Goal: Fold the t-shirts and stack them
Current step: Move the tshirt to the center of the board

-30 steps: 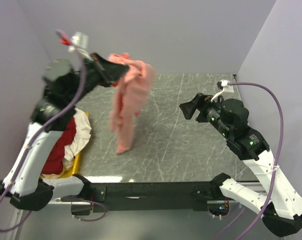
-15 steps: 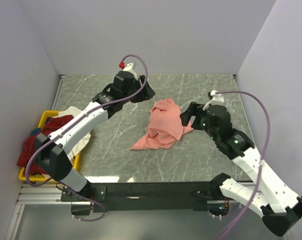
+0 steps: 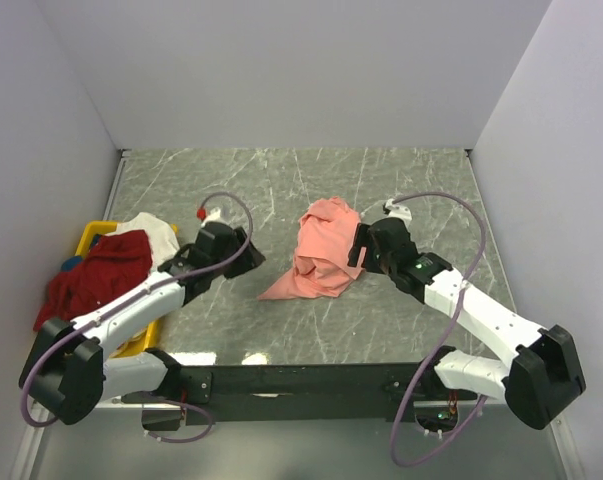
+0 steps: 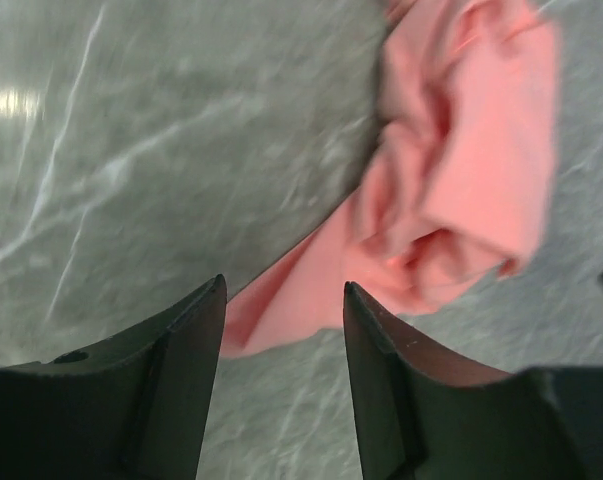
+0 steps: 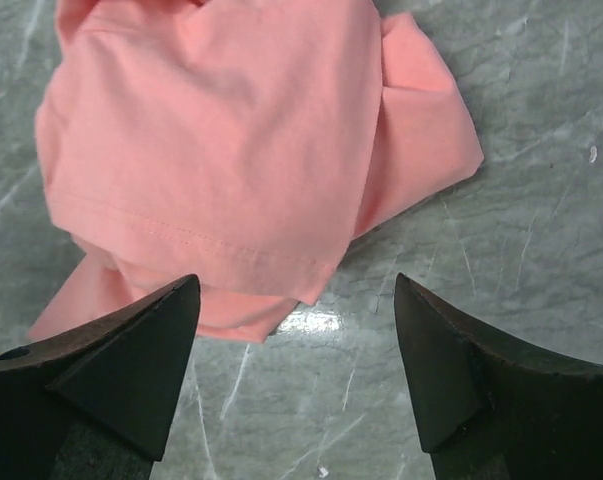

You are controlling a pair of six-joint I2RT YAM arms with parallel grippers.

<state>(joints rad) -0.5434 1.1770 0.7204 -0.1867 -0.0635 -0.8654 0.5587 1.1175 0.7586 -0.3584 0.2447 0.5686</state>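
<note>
The salmon-pink t-shirt lies crumpled in a heap on the grey marble table, one corner trailing toward the near left. My left gripper hovers low just left of that corner, open, with the corner showing between its fingers; the pink t-shirt lies ahead of it. My right gripper stands open at the heap's right edge, above its hem, the t-shirt filling the upper left of the view. A dark red t-shirt and a white t-shirt lie in the bin.
A yellow plastic bin stands at the table's left edge, clothes spilling over its rim. Grey walls close the table at the back and on both sides. Bare marble shows behind and in front of the pink heap.
The left gripper opened and let the pink t-shirt drop from mid-air onto the table, then swung down and back to the near left. The right gripper moved in to the heap's right edge.
</note>
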